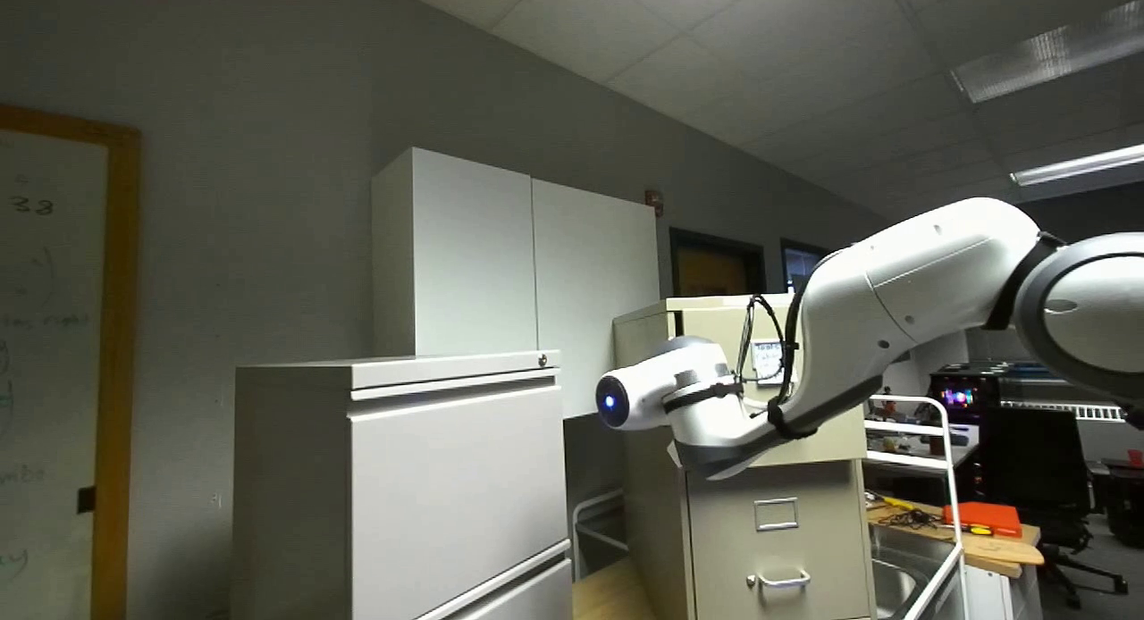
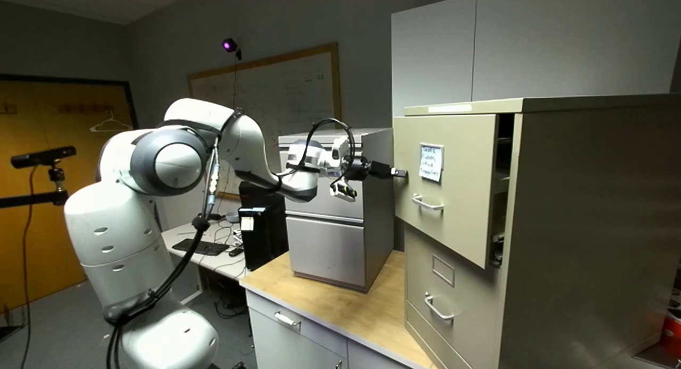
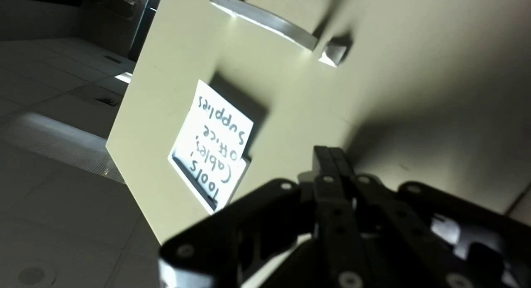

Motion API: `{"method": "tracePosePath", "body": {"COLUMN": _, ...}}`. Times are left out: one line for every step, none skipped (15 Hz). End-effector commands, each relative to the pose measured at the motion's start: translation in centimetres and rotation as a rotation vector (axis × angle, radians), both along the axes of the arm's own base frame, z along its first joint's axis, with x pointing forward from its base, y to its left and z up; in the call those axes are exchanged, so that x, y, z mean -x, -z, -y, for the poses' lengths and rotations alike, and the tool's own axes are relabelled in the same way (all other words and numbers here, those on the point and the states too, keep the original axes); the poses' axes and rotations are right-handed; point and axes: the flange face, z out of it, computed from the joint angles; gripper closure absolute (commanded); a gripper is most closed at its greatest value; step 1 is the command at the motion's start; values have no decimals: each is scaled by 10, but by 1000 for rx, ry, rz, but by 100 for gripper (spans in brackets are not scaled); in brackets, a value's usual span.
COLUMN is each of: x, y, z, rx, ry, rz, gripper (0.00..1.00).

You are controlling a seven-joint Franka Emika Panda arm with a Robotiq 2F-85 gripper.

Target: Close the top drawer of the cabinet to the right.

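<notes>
Held the pincer pressed together, with nothing between its tips, against or just short of the top drawer, directly ahead of it and standing out from the cabinet; could not tell touch from gap. Aimed off-centre, with the paper label left of the pincer in the wrist view; in a push from there, probably risked skewing and jamming the drawer, skidding across bare metal, or snagging the label after a sideways slip.
</notes>
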Motion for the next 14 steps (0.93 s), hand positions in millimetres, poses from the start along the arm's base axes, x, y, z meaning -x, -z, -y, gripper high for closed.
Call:
{"method": "tracePosePath", "body": {"x": -52, "y": 22, "z": 40, "rx": -44, "ry": -28, "rz": -37, "gripper": 100}}
{"method": "tracePosePath", "body": {"x": -57, "y": 23, "z": 42, "rx": -46, "ry": -25, "rz": -35, "gripper": 100}}
{"method": "tracePosePath", "body": {"x": -61, "y": 23, "z": 44, "rx": -48, "ry": -20, "rz": -34, "gripper": 100}}
{"method": "tracePosePath", "body": {"x": -66, "y": 24, "z": 47, "rx": -48, "ry": -13, "rz": -37, "gripper": 100}}
{"method": "tracePosePath", "body": {"x": -71, "y": 25, "z": 52, "rx": -48, "ry": -6, "rz": -38, "gripper": 100}}
{"method": "tracePosePath", "body": {"x": -77, "y": 25, "z": 55, "rx": -52, "ry": -1, "rz": -35, "gripper": 100}}
{"method": "tracePosePath", "body": {"x": -83, "y": 26, "z": 59, "rx": -55, "ry": 3, "rz": -34, "gripper": 100}}
{"method": "tracePosePath", "body": {"x": -89, "y": 27, "z": 64, "rx": -61, "ry": 6, "rz": -35, "gripper": 100}}
{"method": "tracePosePath", "body": {"x": -95, "y": 29, "z": 68, "rx": -66, "ry": 11, "rz": -37, "gripper": 100}}
{"method": "tracePosePath", "body": {"x": -96, "y": 28, "z": 68, "rx": -76, "ry": 32, "rz": -36, "gripper": 100}}
{"method": "tracePosePath", "body": {"x": -98, "y": 27, "z": 65, "rx": -93, "ry": 38, "rz": -32, "gripper": 100}}
{"method": "tracePosePath", "body": {"x": -99, "y": 25, "z": 65, "rx": -113, "ry": 43, "rz": -35, "gripper": 100}}
{"method": "tracePosePath", "body": {"x": -100, "y": 23, "z": 63, "rx": -125, "ry": 37, "rz": -43, "gripper": 100}}
{"method": "tracePosePath", "body": {"x": -101, "y": 22, "z": 63, "rx": -145, "ry": 47, "rz": -45, "gripper": 100}}
